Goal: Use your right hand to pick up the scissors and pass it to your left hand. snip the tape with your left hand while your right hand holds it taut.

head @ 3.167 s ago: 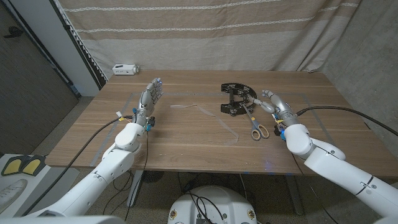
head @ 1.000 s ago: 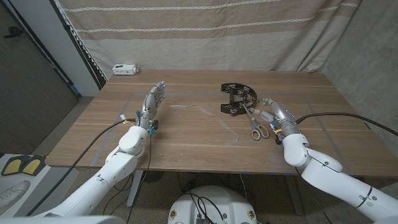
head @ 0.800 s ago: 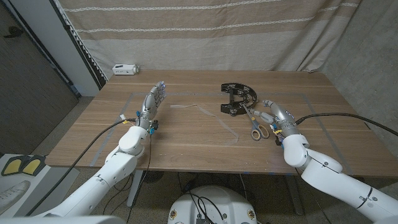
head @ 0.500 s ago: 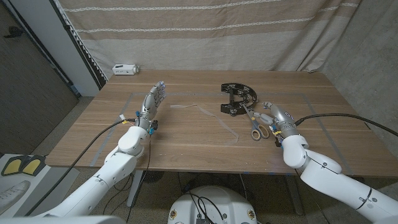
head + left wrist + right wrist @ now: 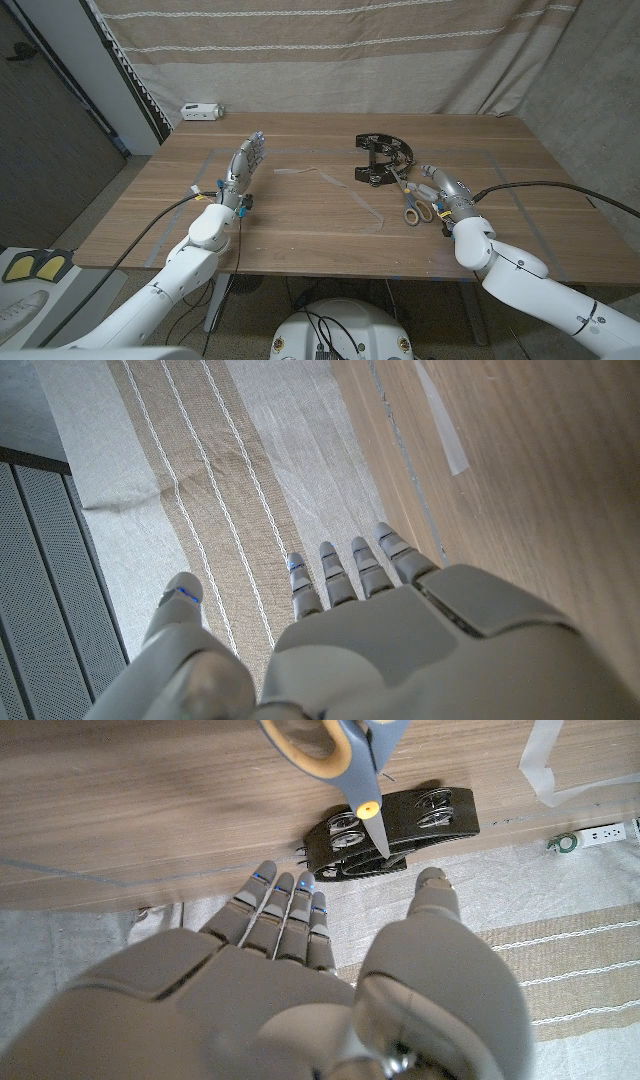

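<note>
Orange-handled scissors (image 5: 410, 196) lie on the right of the wooden table (image 5: 300, 225), blades pointing far toward a black tambourine (image 5: 382, 160). Stiff, light and flat, they're best taken at the loops. Right hand (image 5: 444, 192) hovers just beside, fingers spread, empty; left hand (image 5: 243, 164) open, well apart.

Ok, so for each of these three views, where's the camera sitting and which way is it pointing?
Head view: fixed on the head, looking down the table over both arms.
Left wrist view: along the open left hand toward the curtain.
Right wrist view: along the right hand at the scissors, shared with the head view.
</note>
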